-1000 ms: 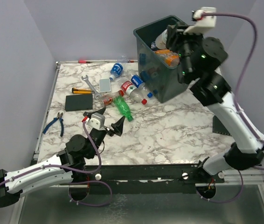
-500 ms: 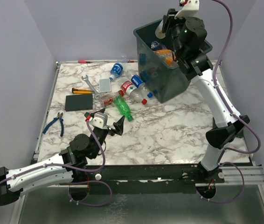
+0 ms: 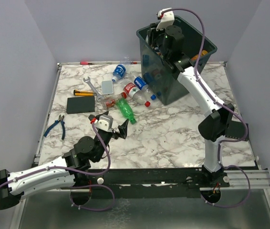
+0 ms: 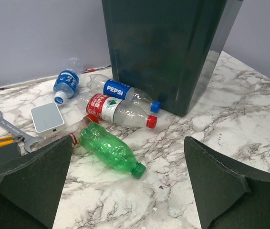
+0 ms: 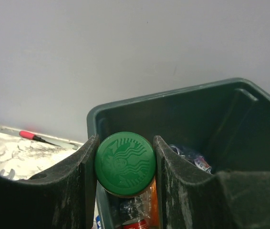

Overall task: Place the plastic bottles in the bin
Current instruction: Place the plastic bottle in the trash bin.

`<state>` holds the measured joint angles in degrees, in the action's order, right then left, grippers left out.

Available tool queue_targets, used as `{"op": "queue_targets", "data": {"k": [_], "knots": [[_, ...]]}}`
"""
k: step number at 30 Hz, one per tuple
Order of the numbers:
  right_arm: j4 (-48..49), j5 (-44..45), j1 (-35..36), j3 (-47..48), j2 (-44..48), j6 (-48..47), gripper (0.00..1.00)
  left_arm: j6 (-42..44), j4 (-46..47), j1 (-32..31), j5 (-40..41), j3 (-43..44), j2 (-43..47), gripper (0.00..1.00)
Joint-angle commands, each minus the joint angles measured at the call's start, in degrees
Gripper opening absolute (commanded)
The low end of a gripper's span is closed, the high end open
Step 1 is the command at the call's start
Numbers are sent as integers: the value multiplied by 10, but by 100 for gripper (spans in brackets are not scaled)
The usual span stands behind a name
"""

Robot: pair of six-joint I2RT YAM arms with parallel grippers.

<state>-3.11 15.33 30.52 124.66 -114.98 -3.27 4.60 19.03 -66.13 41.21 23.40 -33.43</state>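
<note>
1. Leftmost, the left gripper (image 4: 125,191) hovers well above the marble table (image 4: 249,119), jaws spread wide and gripping nothing.
2. Just ahead lie a green bottle (image 4: 110,149), a red-labelled bottle (image 4: 113,109), a Pepsi bottle (image 4: 125,91) and, farther left, a blue-labelled bottle (image 4: 66,83).
3. Beside the Pepsi bottle's cap stands the bin (image 4: 173,47), with other bottles (image 5: 192,157) inside.
4. Above the bin's left rim, the right gripper (image 5: 124,167) is clamped on a green-capped bottle (image 5: 124,155).

Plain pale lilac walls (image 3: 77,28) close in on three sides of a white marble-patterned table (image 3: 173,138) with grey veins, under even light.
</note>
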Motion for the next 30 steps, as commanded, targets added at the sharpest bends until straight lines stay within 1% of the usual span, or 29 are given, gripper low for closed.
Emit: {"op": "queue_targets", "data": {"k": [1, 3, 7, 10, 14, 15, 16, 19, 20, 21, 23, 25, 27, 30], "knots": [[18, -43, 0, 19, -19, 2, 1, 10, -3, -4, -4, 1, -7, 99], [6, -57, 0, 27, -34, 8, 1, 10, -3, -4, -7, 2, -10, 99], [-50, -75, -9, 79, -78, 40, 1, 9, -3, -4, -13, 3, -16, 99], [-66, -82, -19, 84, -92, 76, 1, 7, -3, -4, -15, 3, -16, 99], [-79, -92, -20, 87, -100, 85, 1, 7, -2, -4, -16, 3, -17, 99], [-82, -93, -21, 89, -101, 86, 6, 7, -2, -4, -16, 3, -17, 99], [-83, -94, -20, 89, -100, 89, 15, 7, -1, -4, -17, 3, -19, 99], [-84, -99, -20, 92, -94, 97, 48, 8, 1, -4, -19, 4, -23, 99], [-88, -99, -21, 100, -94, 103, 57, 8, 1, -4, -21, 5, -25, 99], [-94, -100, -22, 109, -94, 109, 63, 8, 1, -4, -20, 5, -25, 99], [-100, -104, -21, 121, -91, 117, 70, 8, 0, -4, -20, 5, -26, 99], [-98, -106, -22, 127, -81, 127, 75, 8, 0, -4, -18, 5, -26, 99], [-100, -111, -21, 138, -73, 135, 77, 8, 0, -4, -17, 4, -25, 99], [-106, -118, -21, 152, -60, 143, 78, 10, 0, -3, -16, 4, -24, 99]]}}
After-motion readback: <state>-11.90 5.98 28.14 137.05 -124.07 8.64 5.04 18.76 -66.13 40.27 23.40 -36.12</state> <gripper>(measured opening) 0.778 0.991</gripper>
